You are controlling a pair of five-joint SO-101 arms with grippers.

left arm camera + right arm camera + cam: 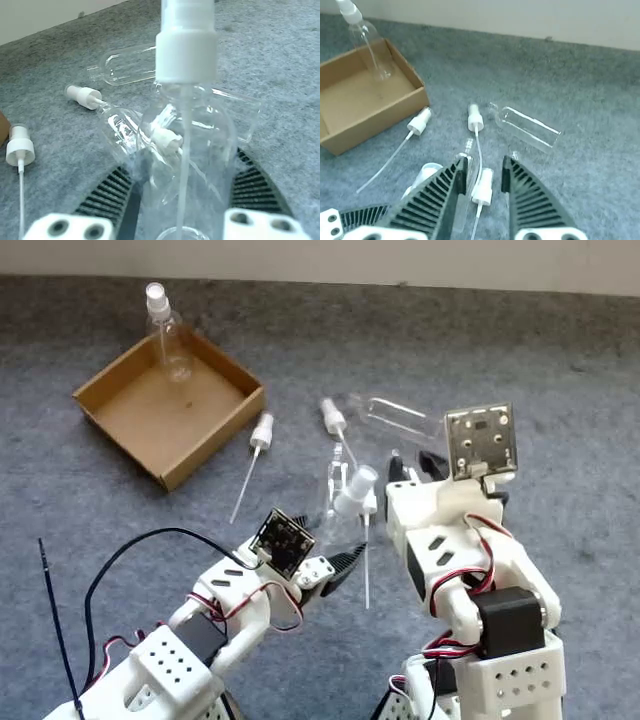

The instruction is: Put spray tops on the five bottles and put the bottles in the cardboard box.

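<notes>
So the left hand point(182, 170) is clamped on a clear bottle point(200, 130), lower middle of the high view, with a spray top point(186, 50) sitting at its neck. The right hand point(485, 168) has its jaws parted to the right of that top, not gripping it. A topped bottle point(172, 345) stands in the cardboard box point(215, 445), upper left.

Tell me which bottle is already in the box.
The capped bottle at the cardboard box's far corner; every other bottle is outside it.

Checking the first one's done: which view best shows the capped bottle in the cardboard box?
High view: the capped bottle shows whole, at the cardboard box's far corner. Right wrist view crops its spray top.
</notes>
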